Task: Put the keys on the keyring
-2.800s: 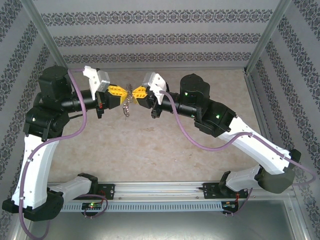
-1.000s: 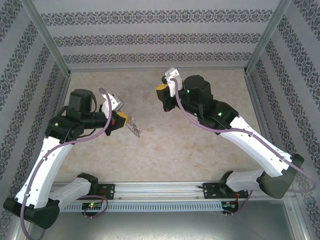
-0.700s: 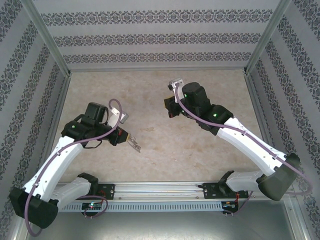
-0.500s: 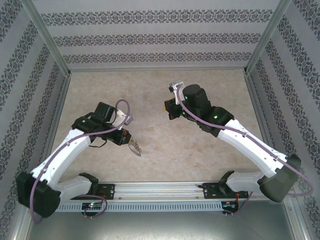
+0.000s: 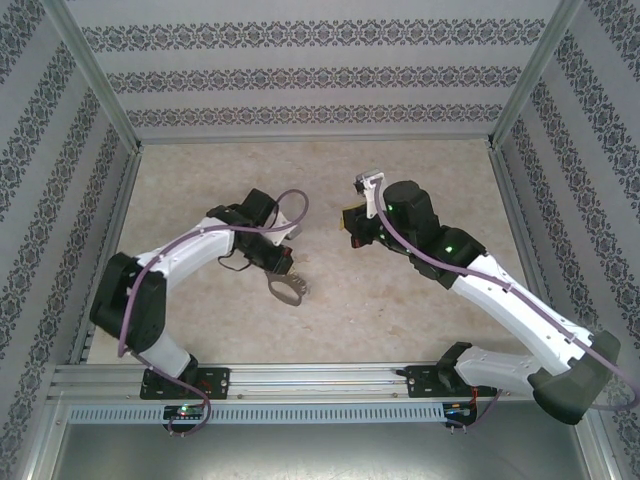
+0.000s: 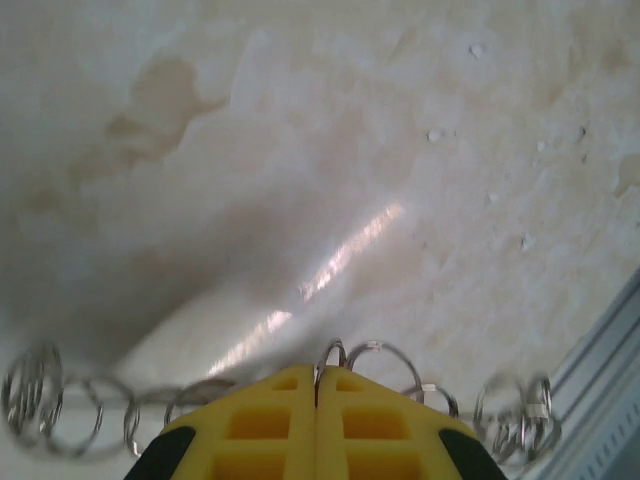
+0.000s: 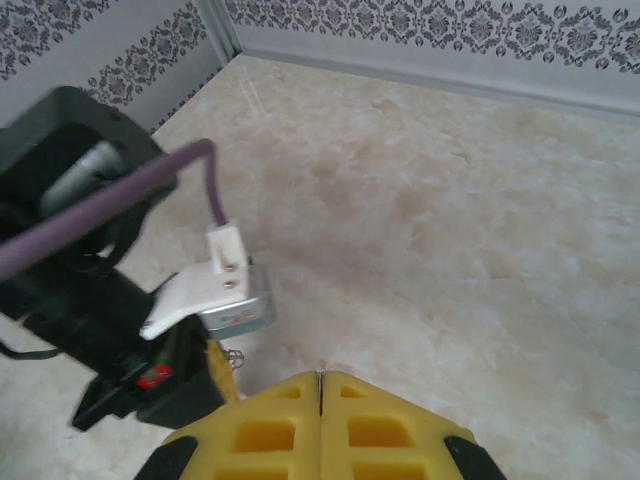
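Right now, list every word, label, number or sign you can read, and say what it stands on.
None can be read.
The left fingers and right fingers are plain yellow, no lettering.
The wall bands are ornament, not letters.
The keyring at the left fingers is too small to show any stamp.

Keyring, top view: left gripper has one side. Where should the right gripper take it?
Probably the free arc of the keyring curving out beyond the left gripper, which is shut on its other side. Approach from the right, the side of the right gripper, which is shut and empty: open it and close across the thin wire.
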